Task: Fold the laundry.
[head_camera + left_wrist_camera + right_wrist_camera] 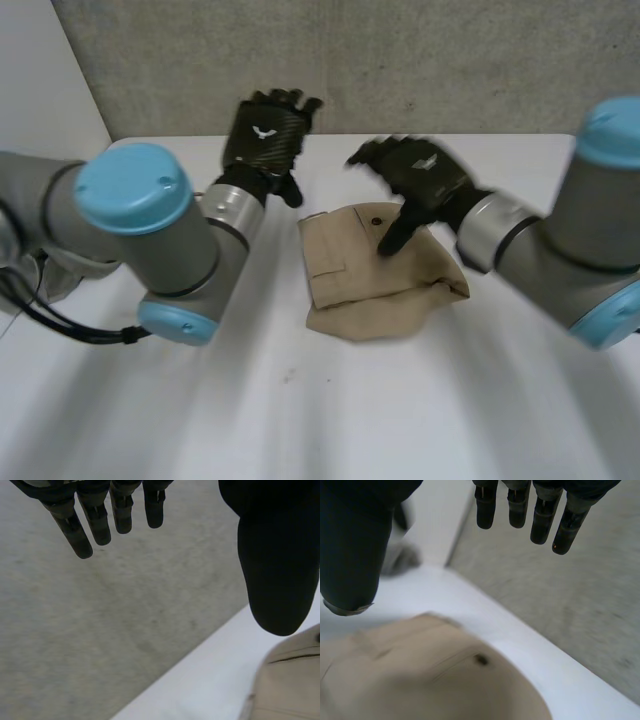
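A tan pair of shorts [372,275] lies folded into a small bundle in the middle of the white table [330,420]. My right hand [420,180] hovers over its far right part, open, thumb pointing down toward the cloth without holding it. In the right wrist view the fingers [540,510] are straight above the shorts [430,680], where a small button shows. My left hand [265,135] is raised to the left of the bundle, open and empty. Its fingers [95,520] are straight in the left wrist view, with a corner of the shorts [292,680] beside the thumb.
A grey concrete wall [400,60] stands right behind the table's far edge. A grey cloth heap [45,275] lies at the table's far left, behind my left arm. The near half of the table is bare white surface.
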{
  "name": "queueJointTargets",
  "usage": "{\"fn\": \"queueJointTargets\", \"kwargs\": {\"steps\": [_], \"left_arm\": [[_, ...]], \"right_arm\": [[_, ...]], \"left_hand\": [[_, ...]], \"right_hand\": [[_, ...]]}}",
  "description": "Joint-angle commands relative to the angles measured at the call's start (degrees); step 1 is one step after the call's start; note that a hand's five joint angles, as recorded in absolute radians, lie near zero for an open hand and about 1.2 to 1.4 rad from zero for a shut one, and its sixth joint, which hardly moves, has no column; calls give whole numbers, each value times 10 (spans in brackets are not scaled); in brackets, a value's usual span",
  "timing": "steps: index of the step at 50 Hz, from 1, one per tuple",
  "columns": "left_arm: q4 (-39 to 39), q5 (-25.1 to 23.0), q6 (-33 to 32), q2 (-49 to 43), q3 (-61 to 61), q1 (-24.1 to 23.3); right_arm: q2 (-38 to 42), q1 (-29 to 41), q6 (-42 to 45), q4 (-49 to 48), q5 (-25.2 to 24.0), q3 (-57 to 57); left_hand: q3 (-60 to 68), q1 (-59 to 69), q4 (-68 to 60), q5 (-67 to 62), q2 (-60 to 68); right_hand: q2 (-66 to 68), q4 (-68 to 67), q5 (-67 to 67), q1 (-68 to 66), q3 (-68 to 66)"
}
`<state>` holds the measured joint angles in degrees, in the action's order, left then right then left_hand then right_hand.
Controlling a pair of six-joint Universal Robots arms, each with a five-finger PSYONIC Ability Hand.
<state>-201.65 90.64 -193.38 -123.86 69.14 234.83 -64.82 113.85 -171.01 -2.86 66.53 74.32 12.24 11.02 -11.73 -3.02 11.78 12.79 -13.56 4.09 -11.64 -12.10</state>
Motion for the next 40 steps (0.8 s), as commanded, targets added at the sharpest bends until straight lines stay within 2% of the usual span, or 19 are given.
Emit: {"fn": "queueJointTargets", "kwargs": {"steps": [1,8,15,21,28,31,36,40], "left_arm": [[103,-44,32,-112,-132,-24],[180,-42,34,-181,-194,-28],[238,-43,29,-220,-218,-28],[294,-43,8,-247,-242,-26],[322,-44,-36,-251,-252,-28],[323,-44,-36,-240,-251,-29],[320,-48,-29,-160,-228,-29],[317,-51,-17,-99,-201,-25]], "right_arm": [[0,-57,-124,11,11,-15],[113,-52,-26,96,24,-84],[219,-51,36,147,68,-168],[253,-51,66,164,83,-185],[240,-52,100,170,87,-174],[206,-56,95,164,84,-155],[131,-58,68,115,97,-101],[68,-60,25,59,142,-42]], "left_hand": [[-7,5,2,15,-2],[-2,10,-3,10,3],[-3,9,-2,11,1],[-3,9,-2,11,1],[-10,2,5,18,-6],[-12,0,7,20,-7],[-22,-10,17,30,-17],[-22,-10,17,30,-17]], "right_hand": [[-28,36,-41,16,21],[-28,36,-41,16,21],[-28,36,-41,16,21],[-28,36,-41,16,21],[-28,36,-41,16,21],[-28,36,-41,16,21],[-28,36,-41,16,21],[-28,36,-41,16,21]]}}
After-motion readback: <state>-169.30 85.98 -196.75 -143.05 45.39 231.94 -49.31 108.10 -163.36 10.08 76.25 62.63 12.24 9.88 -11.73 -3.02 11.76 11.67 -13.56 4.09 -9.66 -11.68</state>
